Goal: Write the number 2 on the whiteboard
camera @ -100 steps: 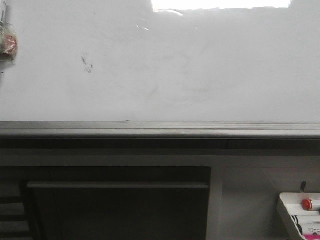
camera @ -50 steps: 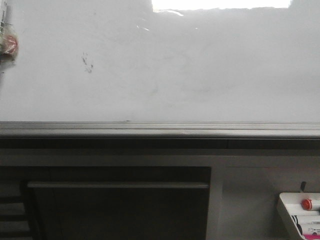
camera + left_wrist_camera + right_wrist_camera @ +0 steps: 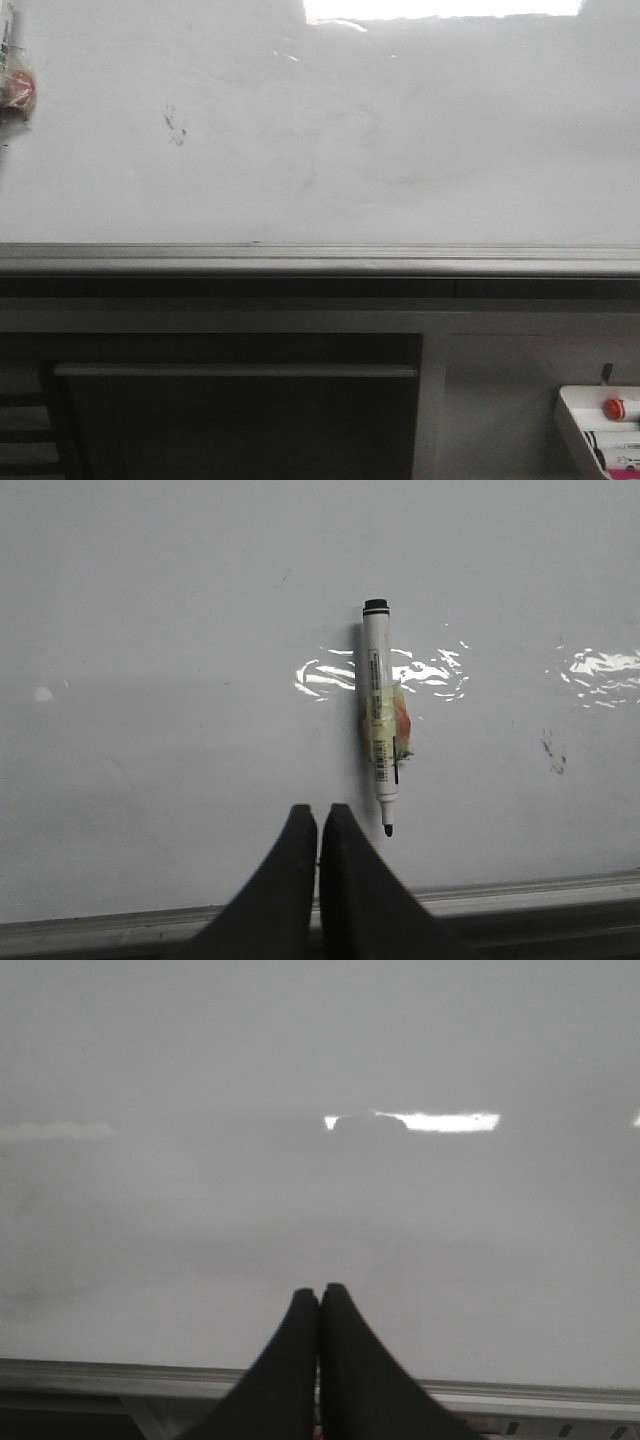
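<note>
The whiteboard (image 3: 400, 150) fills the upper front view, glossy white with faint grey smears and a grey lower rail (image 3: 320, 258). No drawn number 2 shows on it. In the left wrist view a white marker (image 3: 380, 715) with tape round it hangs on the whiteboard (image 3: 150, 680), its black tip pointing down. My left gripper (image 3: 318, 812) is shut and empty, just beside the marker tip and apart from it. My right gripper (image 3: 319, 1292) is shut and empty in front of bare whiteboard (image 3: 320, 1190). Neither gripper shows in the front view.
A small dark smudge (image 3: 175, 127) marks the board at upper left; it also shows in the left wrist view (image 3: 553, 752). The taped marker (image 3: 14, 80) shows at the front view's left edge. A white tray (image 3: 600, 430) with a red-capped item stands at lower right. A glare patch (image 3: 440, 8) is at the top.
</note>
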